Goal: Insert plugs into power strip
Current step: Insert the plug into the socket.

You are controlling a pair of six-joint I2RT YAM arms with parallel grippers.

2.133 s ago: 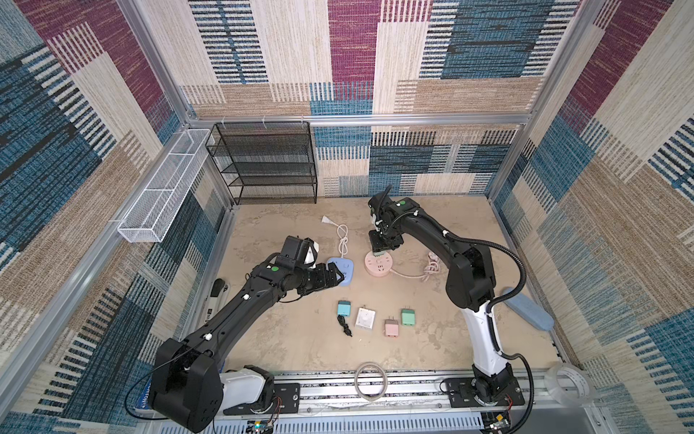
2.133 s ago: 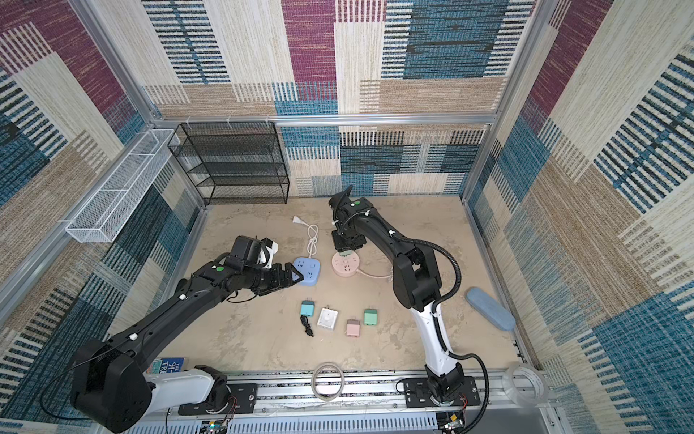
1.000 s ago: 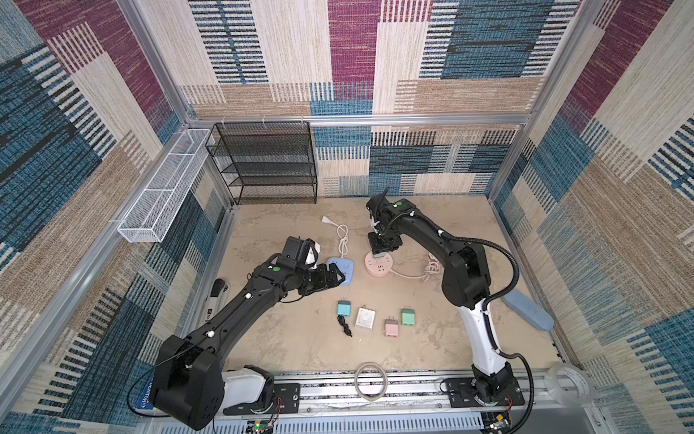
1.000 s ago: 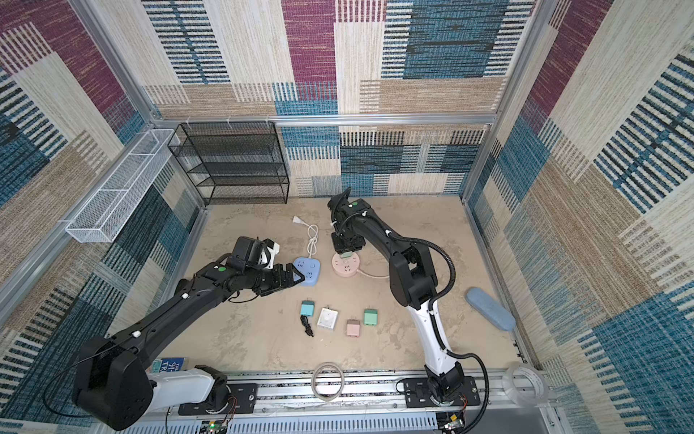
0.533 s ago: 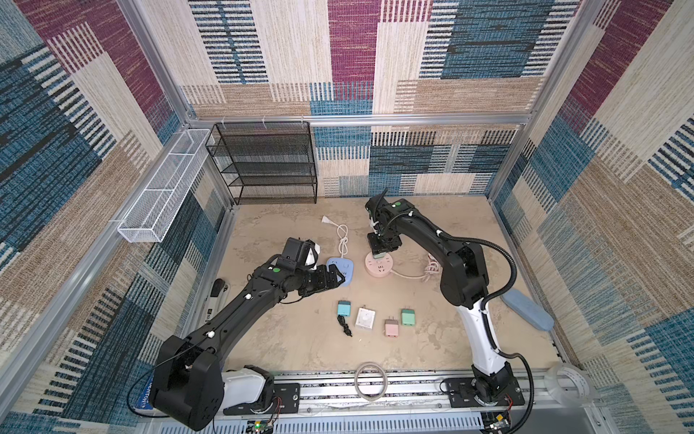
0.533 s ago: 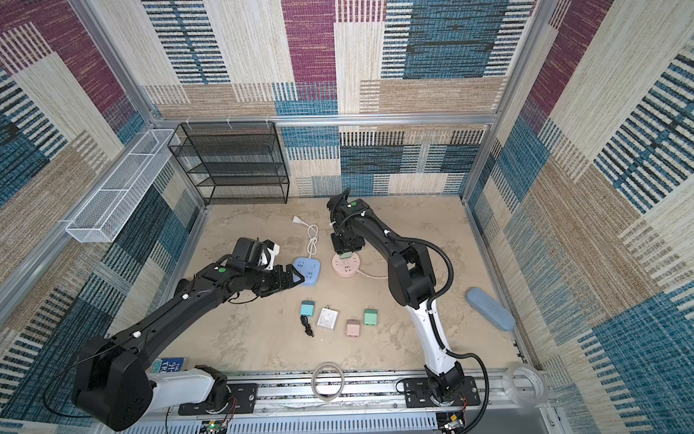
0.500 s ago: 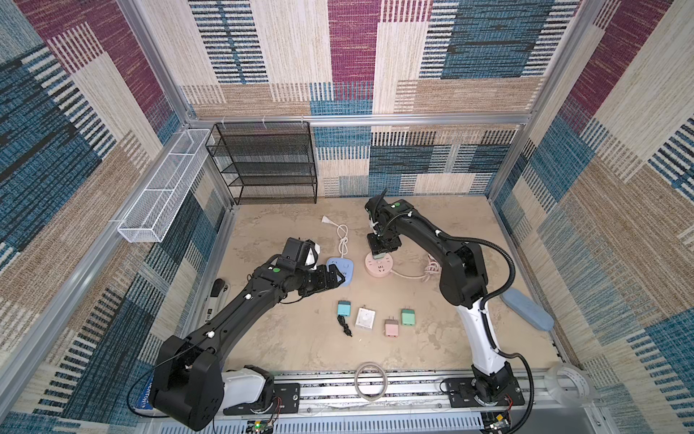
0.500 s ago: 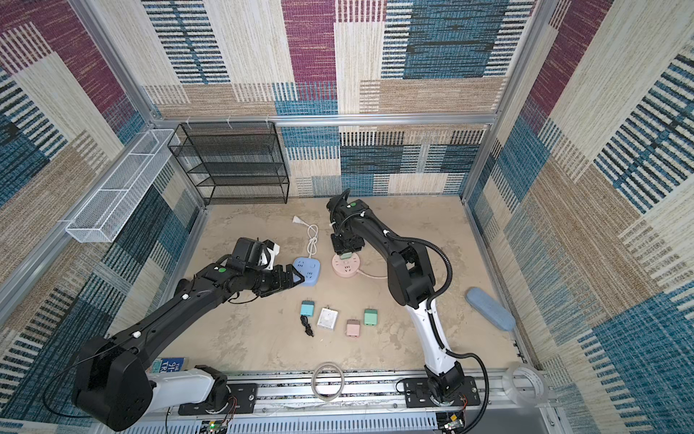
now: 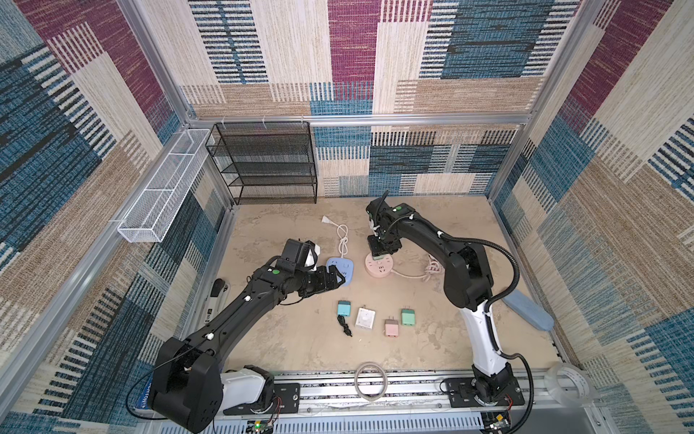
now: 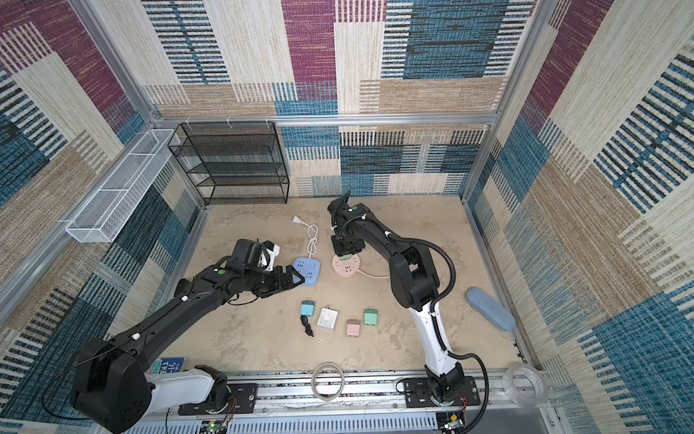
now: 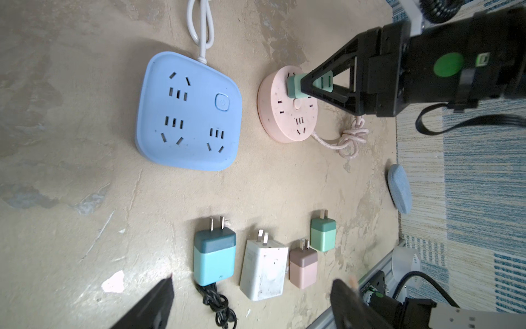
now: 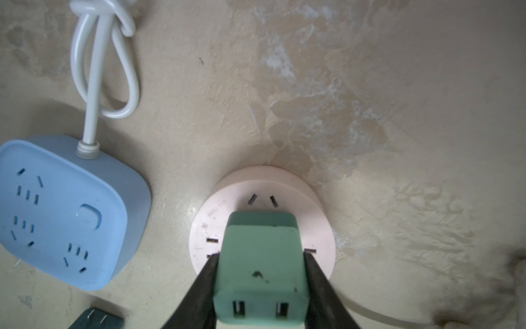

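My right gripper [image 12: 260,256] is shut on a mint green plug [image 12: 260,265], held upright against the face of the round pink power strip [image 9: 380,267]; the prongs are hidden. A blue square power strip [image 9: 342,267] lies just left of it. My left gripper [image 9: 336,280] is open and empty, at the blue strip's near left edge. In a row nearer the front lie the teal plug with black cord [image 9: 343,308], the white plug [image 9: 365,318], the pink plug [image 9: 391,328] and another mint green plug [image 9: 408,316]. The left wrist view shows the right gripper [image 11: 310,82] on its plug [image 11: 296,85].
A black wire rack [image 9: 263,161] stands at the back left and a white wire basket [image 9: 161,188] hangs on the left wall. A blue oblong pad [image 9: 527,312] lies at the right wall. Tape rolls [image 9: 371,381] sit on the front rail. The blue strip's white cord [image 9: 341,240] runs to the back.
The right arm's elbow has shifted slightly left while its gripper stays on the plug over the pink strip. The left arm has not moved.
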